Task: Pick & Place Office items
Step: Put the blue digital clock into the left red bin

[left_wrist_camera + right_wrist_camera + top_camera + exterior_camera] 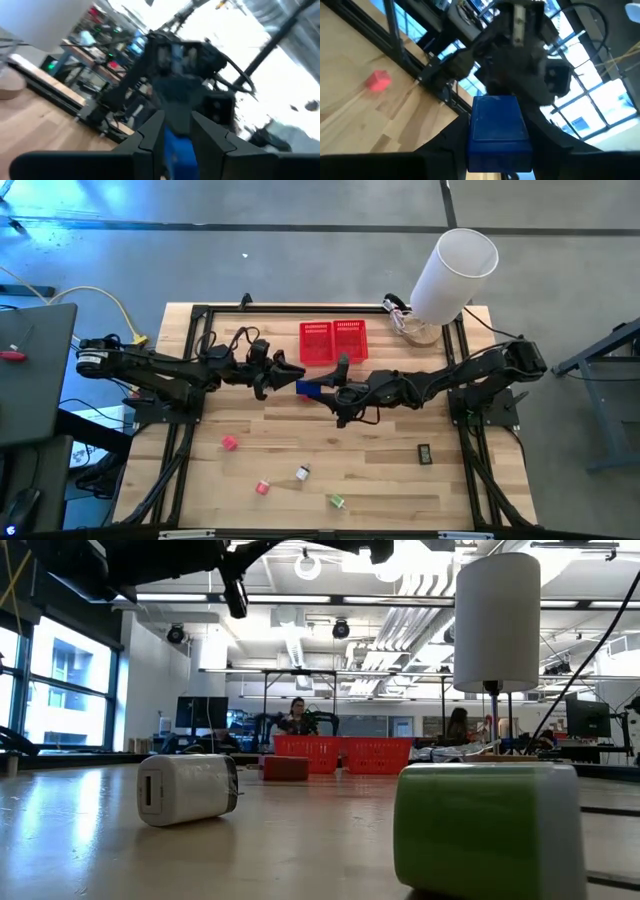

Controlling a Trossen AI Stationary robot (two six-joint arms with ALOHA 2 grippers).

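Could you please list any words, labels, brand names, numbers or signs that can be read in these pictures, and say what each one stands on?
No text can be read in any view.
black rectangle: it may carry a display or label, too small to tell.
blue block: the faces that show are plain.
white item and green item: no marking readable.
Screens in the room behind: too blurred to read.

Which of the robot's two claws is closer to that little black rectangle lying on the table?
The right. The right gripper is at mid-table by a blue block, with the black rectangle off toward its own arm's side. The left gripper sits beyond the blue block, farther away.
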